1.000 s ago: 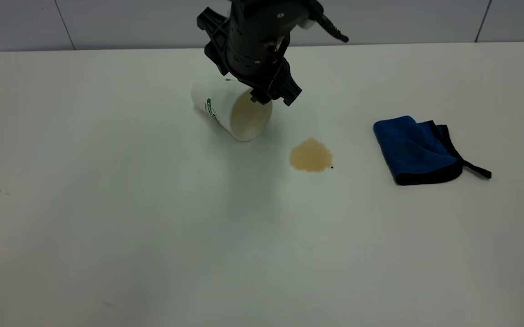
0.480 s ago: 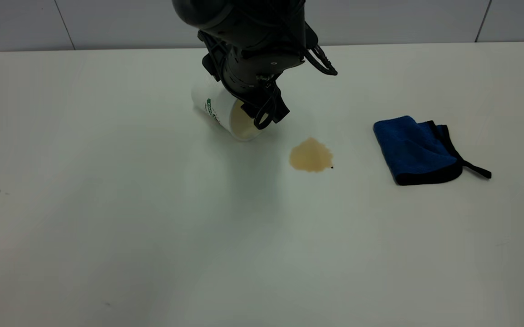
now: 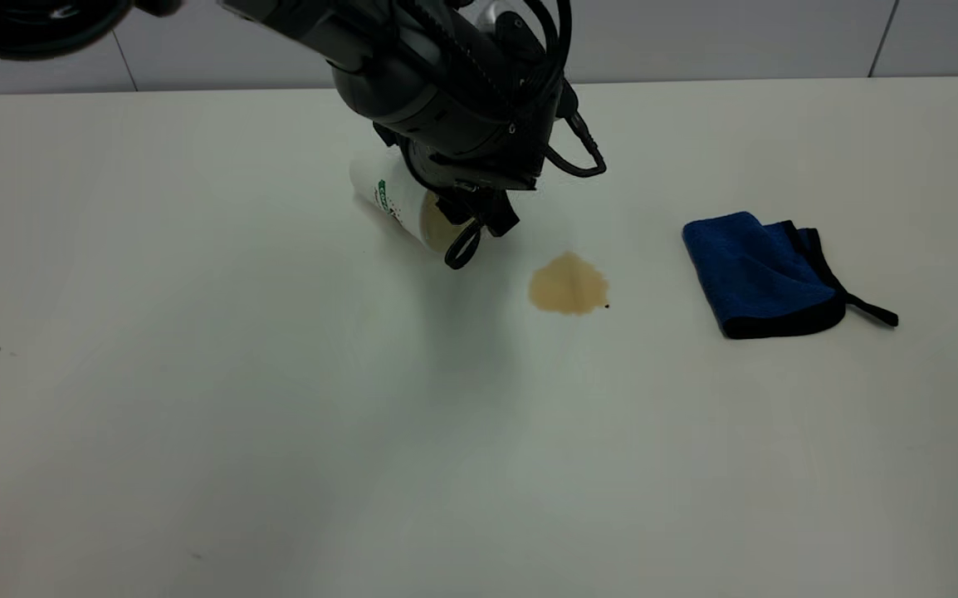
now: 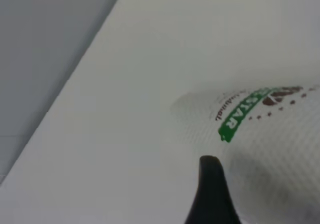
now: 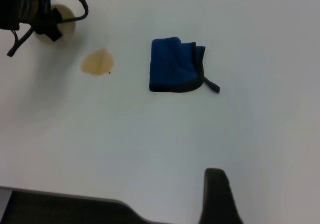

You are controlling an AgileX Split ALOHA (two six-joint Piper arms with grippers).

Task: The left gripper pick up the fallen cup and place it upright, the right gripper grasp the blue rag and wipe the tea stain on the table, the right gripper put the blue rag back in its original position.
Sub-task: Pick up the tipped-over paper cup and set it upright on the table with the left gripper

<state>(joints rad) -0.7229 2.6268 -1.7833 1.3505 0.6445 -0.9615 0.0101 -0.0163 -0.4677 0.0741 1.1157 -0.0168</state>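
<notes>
Cup [image 3: 392,199] lies on its side on the white table [image 3: 197,374], mouth facing roughly 4 o'clock toward the tea stain [image 3: 569,285]. Exterior view: left gripper [image 3: 466,228] sits low at the cup's rim, arm body covering most of the mouth, which looks like a setup for a rim or wall grasp. Can't tell whether the fingers are spread or closed. Stain is near the cup at its 4 o'clock, not touching. Blue rag [image 3: 757,274] is well apart at 3 o'clock of the stain, loop strap trailing outward. Plenty of bare table at 9 and 6 o'clock of the cup for standing it up clear of the puddle.

Left wrist view: one black fingertip [image 4: 210,176] rests against or just beside the cup's printed wall [image 4: 270,129]; contact unclear. Table's far edge is close by.

Right wrist view: right gripper is high and off to the side, one finger [image 5: 217,196] visible, spread not readable. Rag [image 5: 175,64], stain [image 5: 98,62] and left gripper [image 5: 47,23] are all below it, path to the rag unobstructed.
</notes>
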